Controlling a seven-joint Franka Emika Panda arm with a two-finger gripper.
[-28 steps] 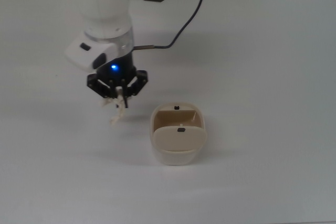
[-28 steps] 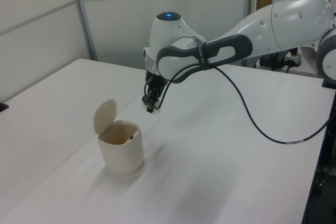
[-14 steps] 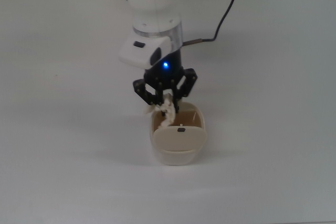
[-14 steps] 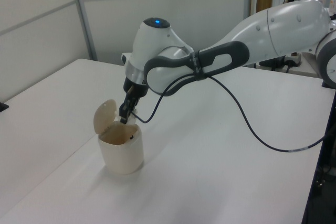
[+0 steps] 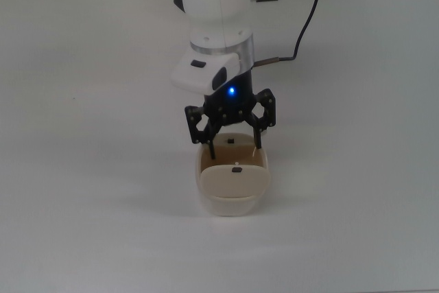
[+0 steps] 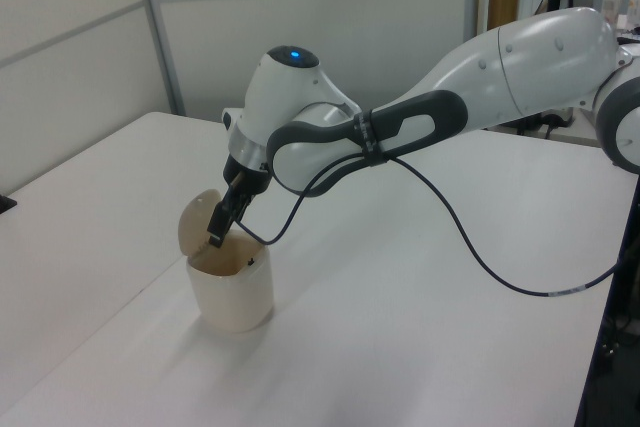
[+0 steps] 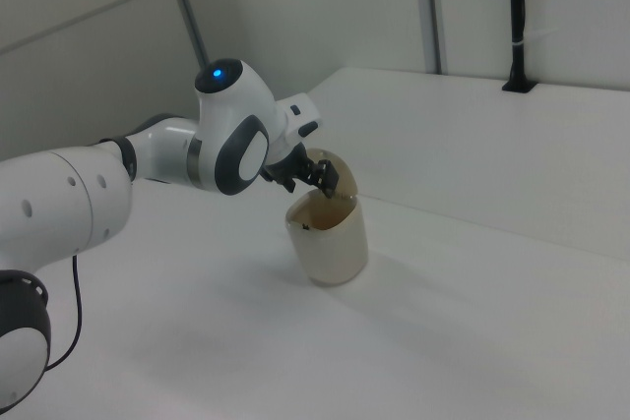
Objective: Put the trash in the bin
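You are looking at the gripper (image 5: 233, 146) with its jaws spread wide, about as far apart as the bin's mouth is wide, and nothing between them. In the top view its two dark fingers (image 5: 209, 147) point down over the open half of the bin (image 5: 232, 200), one at about 10 o'clock of the bin's middle and the other at about 2 o'clock, both just inside the rim. The left view shows the fingertips right at the mouth of the bin (image 6: 232, 296), next to the raised lid (image 6: 196, 224); whether they touch the rim you cannot tell.

The trash does not show in any view: the tan inside of the bin that you can see between the jaws holds only a small dark mark.

The bin stands upright on the white table (image 5: 357, 169). It is cream-beige with rounded corners. In the right view the bin (image 7: 330, 241) sits straight below the gripper (image 7: 327, 182), at its 6 o'clock.
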